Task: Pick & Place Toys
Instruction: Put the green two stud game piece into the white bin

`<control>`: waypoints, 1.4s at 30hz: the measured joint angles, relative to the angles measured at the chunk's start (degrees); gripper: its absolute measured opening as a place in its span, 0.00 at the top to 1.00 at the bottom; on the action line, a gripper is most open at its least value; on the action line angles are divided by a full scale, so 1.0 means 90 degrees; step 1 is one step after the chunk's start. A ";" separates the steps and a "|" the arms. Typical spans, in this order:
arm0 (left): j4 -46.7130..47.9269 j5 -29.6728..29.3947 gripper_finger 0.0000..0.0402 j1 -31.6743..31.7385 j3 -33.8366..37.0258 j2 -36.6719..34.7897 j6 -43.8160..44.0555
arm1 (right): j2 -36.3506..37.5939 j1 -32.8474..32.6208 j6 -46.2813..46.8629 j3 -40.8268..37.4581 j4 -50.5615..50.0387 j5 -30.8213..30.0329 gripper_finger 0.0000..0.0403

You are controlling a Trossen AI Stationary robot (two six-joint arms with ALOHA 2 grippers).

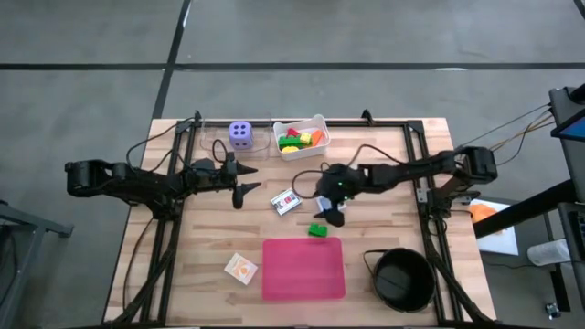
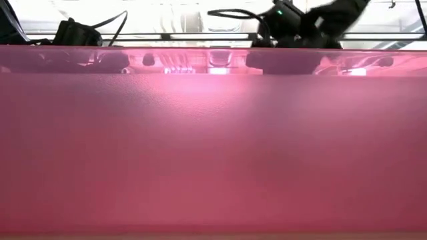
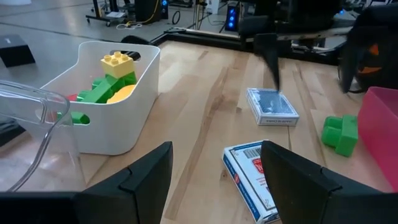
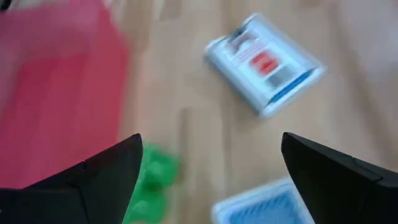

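Observation:
A green block lies on the table just past the pink mat's far edge. A white card and a blue card lie side by side at mid-table. An orange card lies left of the mat. A purple die sits at the far edge, next to the white tub holding yellow, green and red blocks. My right gripper is open and empty above the green block and the cards. My left gripper is open and empty left of the cards.
A black bowl stands at the near right. A clear plastic container sits by the die, left of the tub. Black frame rails run along the table's left, right and far sides. The pink mat fills the low view.

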State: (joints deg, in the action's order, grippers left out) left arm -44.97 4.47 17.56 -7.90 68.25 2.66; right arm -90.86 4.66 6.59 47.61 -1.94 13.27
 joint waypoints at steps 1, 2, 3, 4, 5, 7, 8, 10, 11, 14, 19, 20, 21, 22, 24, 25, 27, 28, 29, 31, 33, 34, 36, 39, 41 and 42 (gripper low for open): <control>0.0000 0.0002 0.39 0.0000 0.0002 0.0000 0.0000 | 0.0002 -0.0022 -0.0036 0.0232 -0.0485 0.0131 0.05; 0.0002 0.0001 0.39 0.0000 0.0002 0.0000 0.0002 | -0.0001 -0.0047 -0.0049 0.0430 -0.0874 0.0220 0.05; 0.0000 0.0000 0.39 0.0000 0.0002 0.0000 0.0014 | -0.0028 -0.0077 -0.0054 0.0591 -0.1177 0.0249 0.05; 0.0000 0.0000 0.39 0.0000 0.0004 0.0000 0.0019 | -0.0034 -0.0093 -0.0054 0.0714 -0.1424 0.0267 0.05; 0.0000 0.0000 0.39 0.0000 0.0005 0.0000 0.0020 | -0.0039 -0.0114 -0.0047 0.0795 -0.1614 0.0266 0.05; 0.0000 0.0001 0.39 0.0000 0.0005 0.0000 0.0022 | -0.0053 -0.0150 -0.0022 0.0867 -0.1777 0.0259 0.05; 0.0000 0.0002 0.39 0.0000 0.0007 0.0000 0.0022 | -0.0063 -0.0170 0.0030 0.0878 -0.1764 0.0250 0.05; 0.0000 0.0002 0.39 0.0000 0.0007 0.0000 0.0022 | -0.0069 -0.0222 0.0121 0.0861 -0.1767 0.0246 0.05; 0.0000 0.0000 0.39 0.0000 0.0007 0.0000 0.0022 | -0.0087 -0.0253 0.0155 0.0848 -0.1767 0.0237 0.05; 0.0000 0.0002 0.39 0.0000 0.0007 0.0000 0.0022 | -0.0236 -0.0369 0.0267 0.0842 -0.1757 0.0064 0.05; 0.0000 0.0002 0.39 0.0000 0.0010 0.0000 0.0027 | -0.0638 -0.0571 0.0294 0.0944 -0.1757 -0.0060 0.05; 0.0002 0.0002 0.39 0.0000 0.0010 0.0000 0.0027 | -0.0719 -0.0589 0.0292 0.0974 -0.1764 -0.0058 0.05; 0.0001 0.0002 0.39 0.0000 0.0010 0.0000 0.0028 | -0.0797 -0.0611 0.0279 0.0995 -0.1808 -0.0054 0.05; 0.0000 0.0002 0.39 0.0000 0.0010 0.0000 0.0029 | -0.0868 -0.0629 0.0264 0.1021 -0.1879 -0.0042 0.05; 0.0001 0.0002 0.39 0.0000 0.0011 0.0000 0.0038 | -0.0958 -0.0665 0.0218 0.1077 -0.1908 0.0018 0.05; 0.0000 0.0002 0.39 0.0000 0.0011 0.0000 0.0045 | -0.0998 -0.0683 0.0195 0.1104 -0.1914 0.0058 0.05; 0.0002 0.0002 0.39 0.0000 0.0012 0.0000 0.0046 | -0.1026 -0.0736 0.0180 0.1145 -0.1927 0.0105 0.05; 0.0000 0.0002 0.39 0.0000 0.0012 0.0000 0.0044 | -0.1052 -0.0761 0.0173 0.1154 -0.1936 0.0106 0.05; 0.0002 0.0002 0.39 0.0000 0.0012 0.0000 0.0044 | -0.1074 -0.0787 0.0154 0.1163 -0.1942 0.0108 0.05; 0.0001 0.0002 0.39 0.0000 0.0012 -0.0001 0.0045 | -0.1127 -0.0843 0.0131 0.1169 -0.1940 0.0107 0.05; 0.0002 0.0002 0.39 0.0000 0.0012 0.0000 0.0044 | -0.1224 -0.0904 0.0093 0.1169 -0.1954 0.0101 0.05; 0.0002 0.0002 0.39 0.0000 0.0012 0.0000 0.0046 | -0.1277 -0.0925 0.0080 0.1169 -0.1958 0.0101 0.05; 0.0002 0.0002 0.39 0.0000 0.0012 0.0000 0.0045 | -0.1368 -0.0955 0.0080 0.1169 -0.1967 0.0093 0.05; 0.0002 0.0002 0.39 0.0000 0.0012 -0.0001 0.0044 | -0.1461 -0.0995 0.0047 0.1189 -0.1971 -0.0145 0.05; 0.0001 0.0002 0.39 0.0000 0.0012 0.0000 0.0044 | -0.1487 -0.1023 -0.0058 0.1210 -0.1979 -0.0329 0.05; 0.0001 0.0002 0.39 0.0000 0.0012 0.0000 0.0044 | -0.1485 -0.1038 -0.0109 0.1216 -0.1984 -0.0409 0.06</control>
State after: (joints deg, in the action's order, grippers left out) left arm -44.96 4.49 17.56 -7.79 68.25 3.05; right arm -104.23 -4.68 5.61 58.55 -19.80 9.59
